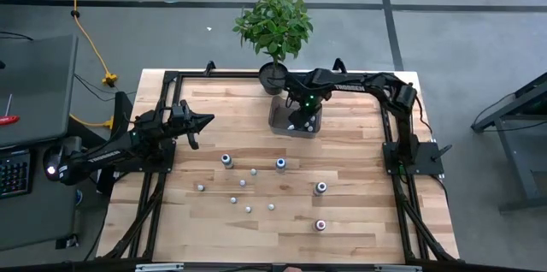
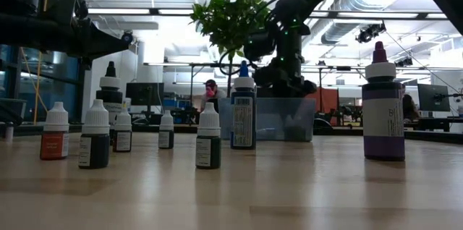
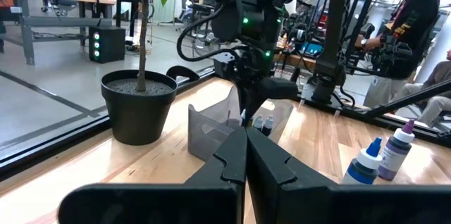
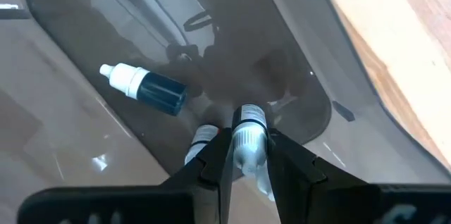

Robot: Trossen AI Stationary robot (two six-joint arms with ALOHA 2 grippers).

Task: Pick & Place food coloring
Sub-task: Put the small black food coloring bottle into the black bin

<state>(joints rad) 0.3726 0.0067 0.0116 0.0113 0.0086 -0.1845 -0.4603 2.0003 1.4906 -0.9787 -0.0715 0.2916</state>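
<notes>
Several tiny food coloring bottles [image 1: 253, 171] stand upright on the wooden table [image 1: 359, 229], all white-capped [image 1: 280, 163]. My right gripper [image 1: 301, 120] points down into the clear plastic bin [image 1: 280, 122] at the far middle, shut on a small whitish bottle [image 4: 248, 136]. A dark bottle with a white cap [image 4: 144, 88] lies on its side on the bin's floor, and another [image 4: 201, 139] shows partly behind a finger. My left gripper [image 3: 245, 150] waits shut and level at the table's left side. My right gripper pinches the small bottle by its two sides [image 4: 246, 155] between its two fingers. The fingers come from above and point down, lying along the bottle. The bottle's far end [image 4: 249, 116] sticks out past the fingertips inside the bin; whether it touches the floor I cannot tell.
A potted plant [image 1: 273, 28] stands just behind the bin. A tall purple bottle [image 2: 383, 107] and a blue one [image 2: 243, 111] stand out among the small bottles in the low view. A black frame [image 1: 167, 92] rims the table. A person [image 3: 416, 13] stands beyond it.
</notes>
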